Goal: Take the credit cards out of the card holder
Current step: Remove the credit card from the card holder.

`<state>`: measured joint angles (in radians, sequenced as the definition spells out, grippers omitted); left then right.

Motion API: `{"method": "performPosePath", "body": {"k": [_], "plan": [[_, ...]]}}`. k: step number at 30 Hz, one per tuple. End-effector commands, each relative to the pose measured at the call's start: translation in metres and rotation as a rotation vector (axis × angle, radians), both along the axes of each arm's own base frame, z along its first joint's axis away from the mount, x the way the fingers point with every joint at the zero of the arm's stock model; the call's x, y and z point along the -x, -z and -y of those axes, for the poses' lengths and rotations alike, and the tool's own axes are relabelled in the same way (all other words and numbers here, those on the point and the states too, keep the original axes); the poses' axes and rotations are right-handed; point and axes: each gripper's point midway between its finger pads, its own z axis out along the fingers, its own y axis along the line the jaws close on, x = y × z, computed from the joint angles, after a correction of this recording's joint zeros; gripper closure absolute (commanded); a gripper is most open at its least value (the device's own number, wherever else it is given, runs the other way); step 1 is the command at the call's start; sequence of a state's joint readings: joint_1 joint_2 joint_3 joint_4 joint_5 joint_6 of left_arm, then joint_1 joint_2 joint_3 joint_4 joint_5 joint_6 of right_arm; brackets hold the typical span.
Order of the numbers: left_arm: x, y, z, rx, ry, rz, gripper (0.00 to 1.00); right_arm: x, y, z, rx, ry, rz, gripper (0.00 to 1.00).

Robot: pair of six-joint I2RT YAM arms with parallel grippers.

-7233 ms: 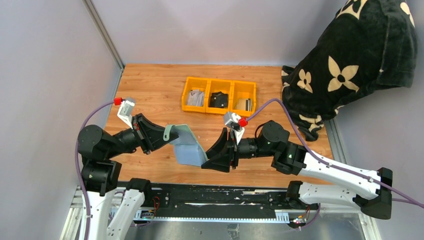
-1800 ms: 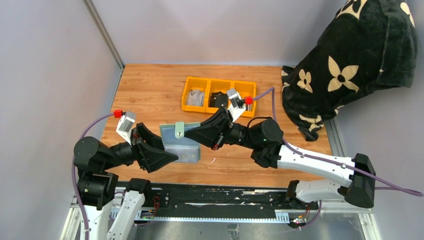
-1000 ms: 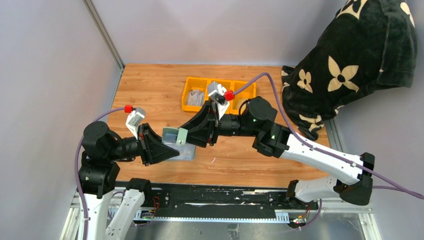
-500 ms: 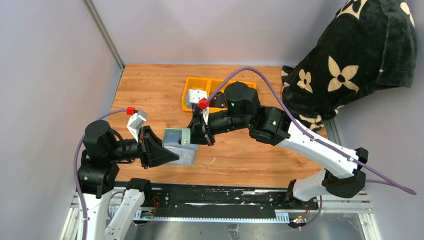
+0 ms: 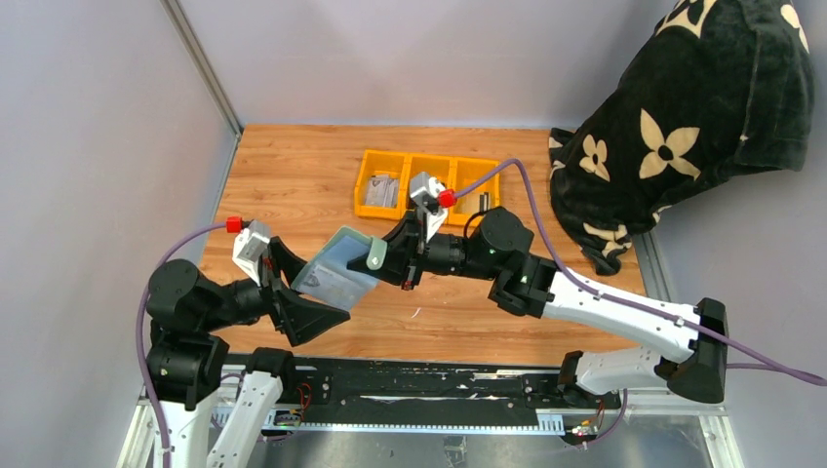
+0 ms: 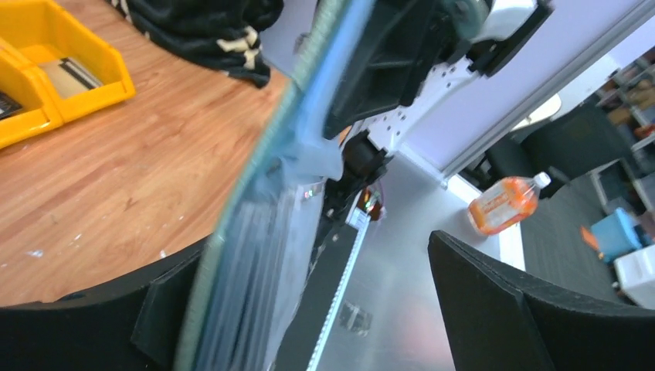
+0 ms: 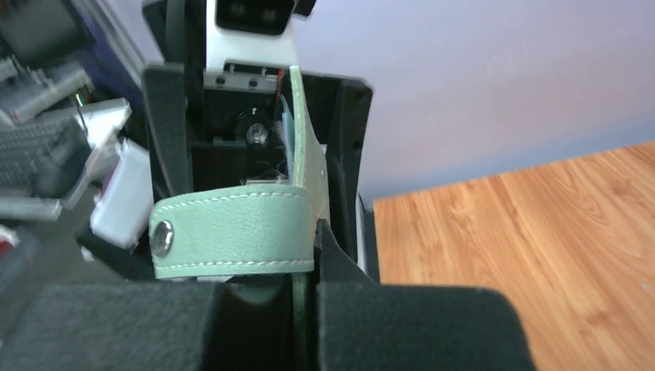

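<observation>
The sage-green card holder (image 5: 336, 273) hangs tilted above the table between the two arms. My right gripper (image 5: 387, 261) is shut on its edge beside the strap tab (image 5: 374, 255). In the right wrist view the strap tab (image 7: 232, 232) lies across the fingers and the thin green edge (image 7: 297, 116) is pinched in my right gripper (image 7: 305, 309). My left gripper (image 5: 307, 290) stands wide open around the holder's lower left end. The left wrist view shows the holder (image 6: 301, 131) edge-on beside the left finger (image 6: 77, 325), with blurred pale layers (image 6: 259, 278) in its blue-grey inside; the credit cards cannot be made out for certain.
A yellow three-compartment bin (image 5: 429, 163) stands at the back of the wooden table, with grey flat items and a black lump inside. A black flowered cloth (image 5: 683, 117) fills the far right. Grey walls close the left and back sides.
My left gripper has opened and let go of the holder, drawing back a little. My right gripper has shut on the strap end and tilted the holder in the air.
</observation>
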<state>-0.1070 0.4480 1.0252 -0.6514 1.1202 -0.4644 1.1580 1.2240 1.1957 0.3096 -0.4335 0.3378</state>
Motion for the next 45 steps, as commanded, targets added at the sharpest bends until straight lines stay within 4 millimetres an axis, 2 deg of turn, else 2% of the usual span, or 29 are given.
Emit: {"method": "performPosePath", "body": {"k": [1,5,9,10,14,16,20,26,29,31,37,42,44,45], "plan": [[0.002,-0.021,0.002,0.098,-0.021,0.021,0.04,-0.008,-0.078,0.032,-0.468,0.067,-0.137,1.00],[0.004,-0.026,0.000,0.103,-0.044,0.063,0.09,-0.019,-0.074,0.044,-0.594,0.129,-0.191,1.00],[-0.005,-0.029,-0.005,0.117,-0.126,0.084,0.20,-0.023,-0.069,0.046,-0.641,0.142,-0.227,1.00],[-0.008,-0.031,-0.007,0.122,-0.155,0.095,0.24,-0.023,-0.068,0.047,-0.650,0.143,-0.233,1.00],[-0.028,-0.031,-0.018,0.142,-0.289,0.110,0.55,-0.020,-0.063,0.050,-0.687,0.150,-0.251,1.00],[-0.034,-0.033,-0.022,0.152,-0.334,0.116,0.64,-0.018,-0.062,0.049,-0.688,0.145,-0.255,1.00],[-0.036,-0.039,-0.020,0.179,-0.323,0.109,0.66,-0.016,-0.055,0.046,-0.675,0.137,-0.264,1.00],[-0.018,-0.049,-0.004,0.237,-0.152,0.056,0.42,-0.019,-0.050,0.044,-0.700,0.139,-0.289,1.00],[-0.014,-0.050,-0.002,0.243,-0.119,0.047,0.40,-0.016,-0.050,0.041,-0.715,0.123,-0.298,1.00],[-0.015,-0.050,-0.002,0.246,-0.125,0.045,0.45,-0.015,-0.051,0.039,-0.723,0.113,-0.303,1.00],[-0.019,-0.057,-0.004,0.255,-0.153,0.064,0.71,-0.016,-0.046,0.032,-0.729,0.118,-0.335,1.00],[-0.027,-0.052,-0.007,0.244,-0.199,0.050,0.83,-0.016,-0.037,0.028,-0.713,0.109,-0.375,1.00],[-0.032,-0.042,-0.010,0.218,-0.236,0.050,0.91,-0.018,-0.030,0.028,-0.701,0.117,-0.398,0.94],[-0.037,-0.036,-0.013,0.185,-0.268,0.060,0.95,-0.019,-0.025,0.028,-0.691,0.126,-0.404,0.82]]}}
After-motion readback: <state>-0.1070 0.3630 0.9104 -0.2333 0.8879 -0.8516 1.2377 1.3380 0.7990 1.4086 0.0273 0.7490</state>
